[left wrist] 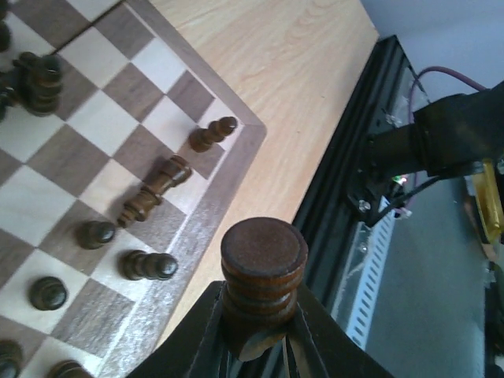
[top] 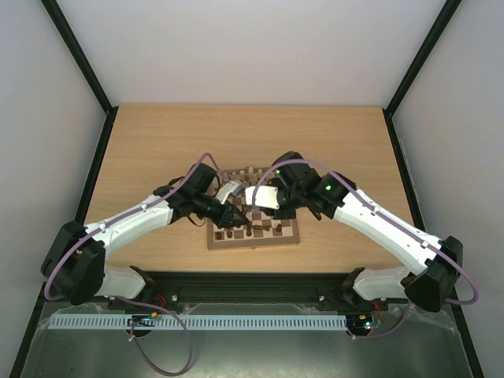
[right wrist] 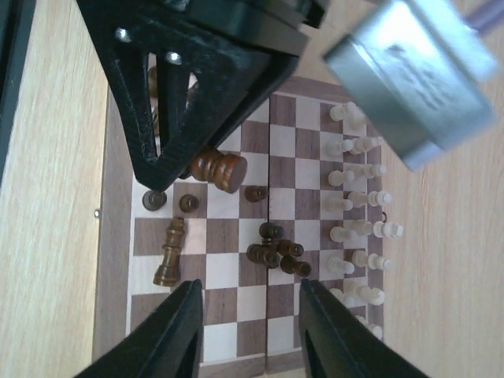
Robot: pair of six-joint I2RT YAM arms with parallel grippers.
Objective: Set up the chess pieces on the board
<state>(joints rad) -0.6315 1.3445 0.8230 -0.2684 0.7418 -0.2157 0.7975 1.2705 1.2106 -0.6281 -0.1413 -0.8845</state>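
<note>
Holding: left gripper [left wrist: 258, 335] is clamped on a dark piece [left wrist: 264, 264], over the near half of the board [left wrist: 230, 183].
Pointing: its long axis is tipped right over, flat base toward the far-side pale pieces [right wrist: 356, 206].
Right gripper [right wrist: 250, 331]: fingers spread, nothing in them, above the board.
Fallen dark piece [right wrist: 170, 252]: lying flat, long axis running left-right.

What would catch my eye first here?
The left arm and right arm lean in together over a small chessboard mid-table. The jaws of the left arm pinch a dark brown piece above the board's near half. Pale pieces stand in two neat rows along the far edge, and dark pieces lie jumbled mid-board.
</note>
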